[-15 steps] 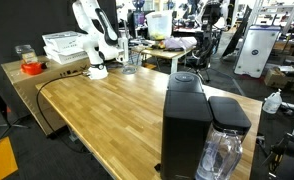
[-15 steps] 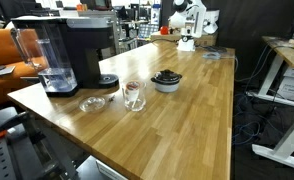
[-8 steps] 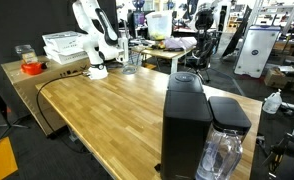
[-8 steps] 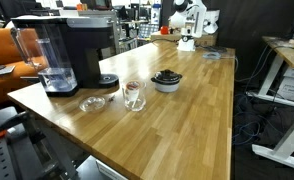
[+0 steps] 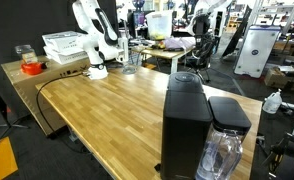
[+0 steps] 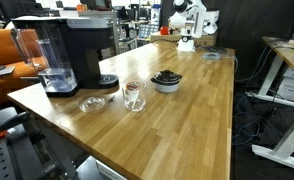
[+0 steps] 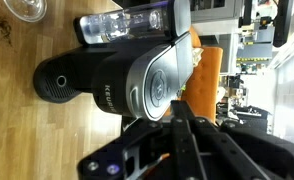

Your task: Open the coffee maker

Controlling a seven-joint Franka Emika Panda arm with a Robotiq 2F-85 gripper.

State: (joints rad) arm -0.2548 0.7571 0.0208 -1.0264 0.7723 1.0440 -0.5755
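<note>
The coffee maker (image 5: 185, 120) is a tall matte-black box at the near end of the wooden table, with a clear water tank (image 5: 224, 150) attached. It also shows in an exterior view (image 6: 75, 52). In the wrist view the coffee maker (image 7: 117, 80) lies close ahead, its rounded grey lid (image 7: 159, 80) down. My gripper (image 7: 179, 120) is shut, its black fingers pressed together with nothing between them, just short of the machine. The white arm (image 5: 90, 35) stands at the table's far end.
A glass cup (image 6: 133, 95), a white bowl (image 6: 167, 80) and a small glass dish (image 6: 92, 103) sit near the machine. White baskets (image 5: 65, 45) and a clear jar (image 5: 30, 66) stand on a large cardboard box behind the arm's base.
</note>
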